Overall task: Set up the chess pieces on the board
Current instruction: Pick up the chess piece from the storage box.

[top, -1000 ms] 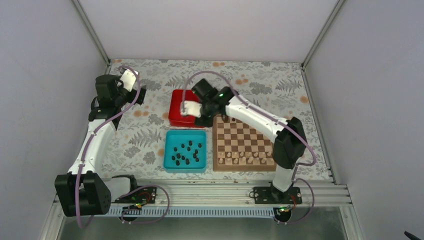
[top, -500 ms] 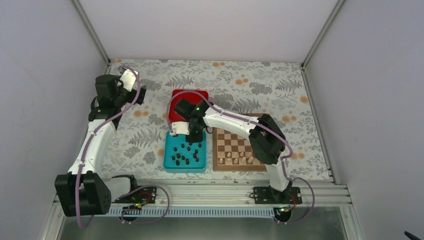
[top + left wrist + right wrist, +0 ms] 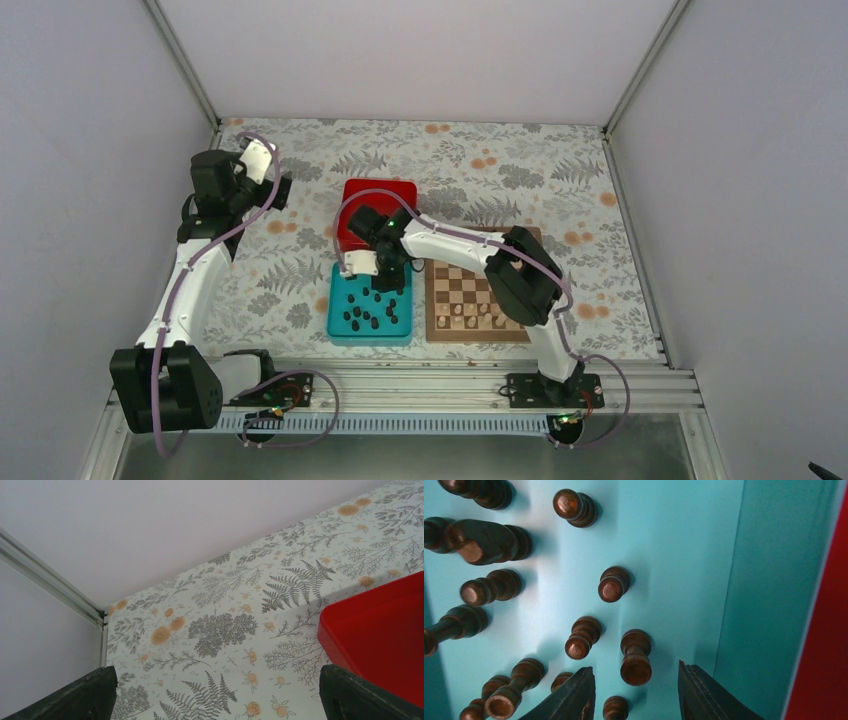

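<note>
Several dark brown chess pieces (image 3: 368,310) stand in a teal tray (image 3: 338,330) left of the wooden chessboard (image 3: 476,300). My right gripper (image 3: 388,279) hangs over the tray's far right part, open. In the right wrist view its fingertips (image 3: 585,681) straddle one upright dark piece (image 3: 636,656) without touching it; more dark pieces (image 3: 613,584) stand around on the tray floor (image 3: 684,570). Pale pieces (image 3: 480,319) stand along the board's near rows. My left gripper (image 3: 283,190) is raised at the far left, open and empty; its fingers (image 3: 90,695) frame bare tablecloth.
A red square box (image 3: 375,200) sits just behind the tray, and its edge shows in the left wrist view (image 3: 385,630). The tray's far wall is close to my right finger. Booth walls enclose the flowered tablecloth (image 3: 520,170).
My right arm has lowered toward the pieces in the teal tray. The left arm has not moved.
</note>
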Robot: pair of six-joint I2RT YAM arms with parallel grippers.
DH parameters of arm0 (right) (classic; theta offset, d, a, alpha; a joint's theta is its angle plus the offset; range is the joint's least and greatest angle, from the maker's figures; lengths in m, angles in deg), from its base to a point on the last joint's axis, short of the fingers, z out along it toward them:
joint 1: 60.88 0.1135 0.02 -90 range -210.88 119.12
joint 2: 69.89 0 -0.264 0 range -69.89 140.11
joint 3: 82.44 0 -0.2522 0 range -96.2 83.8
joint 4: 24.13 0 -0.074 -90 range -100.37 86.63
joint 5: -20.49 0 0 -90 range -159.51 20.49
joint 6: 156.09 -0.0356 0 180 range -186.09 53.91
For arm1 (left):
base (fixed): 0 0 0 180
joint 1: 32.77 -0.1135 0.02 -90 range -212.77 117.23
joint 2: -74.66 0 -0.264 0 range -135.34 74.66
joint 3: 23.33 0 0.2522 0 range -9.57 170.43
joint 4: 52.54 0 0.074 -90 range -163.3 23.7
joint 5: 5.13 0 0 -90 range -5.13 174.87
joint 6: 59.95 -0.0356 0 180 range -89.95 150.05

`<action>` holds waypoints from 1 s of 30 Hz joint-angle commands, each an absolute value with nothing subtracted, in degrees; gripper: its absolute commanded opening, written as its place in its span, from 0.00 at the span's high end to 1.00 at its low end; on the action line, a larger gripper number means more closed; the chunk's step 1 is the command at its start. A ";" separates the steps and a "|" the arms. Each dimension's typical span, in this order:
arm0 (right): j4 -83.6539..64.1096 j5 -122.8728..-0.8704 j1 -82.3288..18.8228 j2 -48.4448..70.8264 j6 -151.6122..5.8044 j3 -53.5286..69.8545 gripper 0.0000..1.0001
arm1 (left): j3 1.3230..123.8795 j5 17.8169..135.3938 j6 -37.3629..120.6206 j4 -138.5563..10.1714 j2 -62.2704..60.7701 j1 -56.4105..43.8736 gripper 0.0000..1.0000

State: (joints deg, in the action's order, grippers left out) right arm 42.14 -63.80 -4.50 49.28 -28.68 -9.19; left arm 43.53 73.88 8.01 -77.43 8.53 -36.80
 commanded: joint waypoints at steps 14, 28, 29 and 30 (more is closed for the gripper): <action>40.93 -62.86 -4.76 53.10 -29.45 -12.27 0.82 | 42.29 72.78 7.29 -75.44 9.44 -37.76 0.00; 44.58 -58.29 -12.13 39.20 -29.82 -12.55 0.96 | 42.73 73.18 7.64 -75.44 9.44 -37.86 0.00; 44.69 -58.42 -13.31 38.24 -29.67 -12.49 0.96 | 42.73 73.18 7.64 -75.47 9.44 -37.87 0.00; 44.99 -58.62 -14.70 37.49 -29.53 -12.45 0.96 | 42.72 73.18 7.64 -75.50 9.53 -37.87 0.00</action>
State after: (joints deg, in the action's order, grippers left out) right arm 43.65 -59.69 -10.71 43.08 -29.49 -11.01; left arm 42.64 73.73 7.98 -76.23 8.55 -37.52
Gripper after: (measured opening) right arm 0.115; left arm 0.999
